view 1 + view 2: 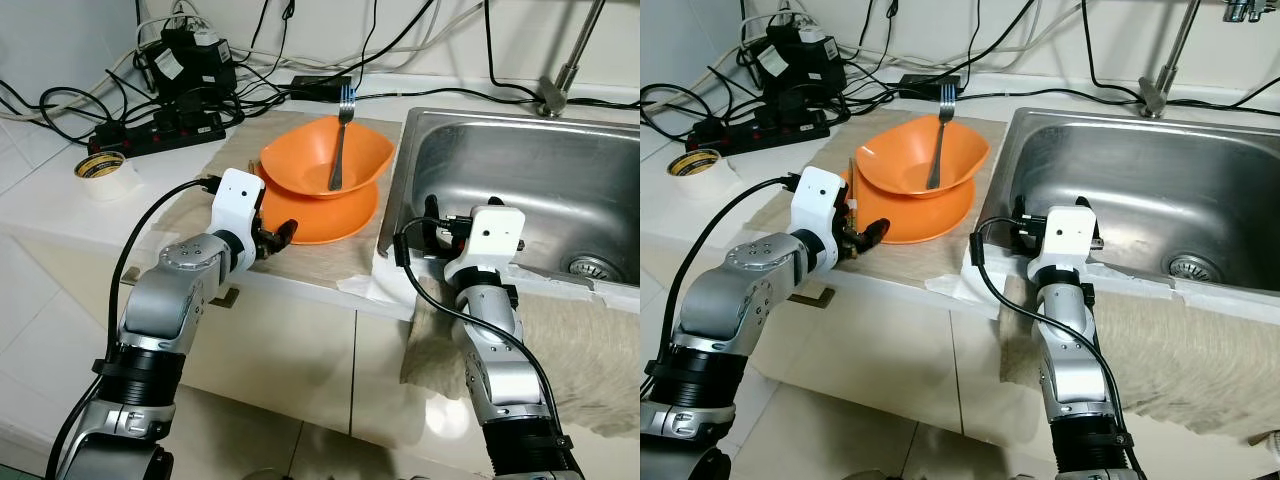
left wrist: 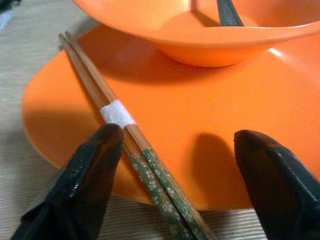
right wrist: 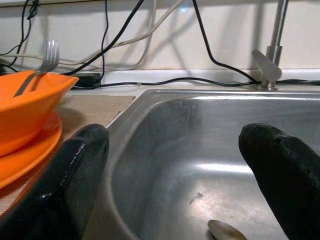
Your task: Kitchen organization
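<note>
Wooden chopsticks lengthwise across plate rim

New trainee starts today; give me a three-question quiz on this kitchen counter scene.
1. True or false: the fork rests in the orange bowl.
2. The chopsticks lie on: A) sink B) orange plate C) tape roll
3. Which gripper hovers at the sink?

Key: 1 true; 2 B; 3 right gripper, open; the left gripper is open at the chopsticks.
</note>
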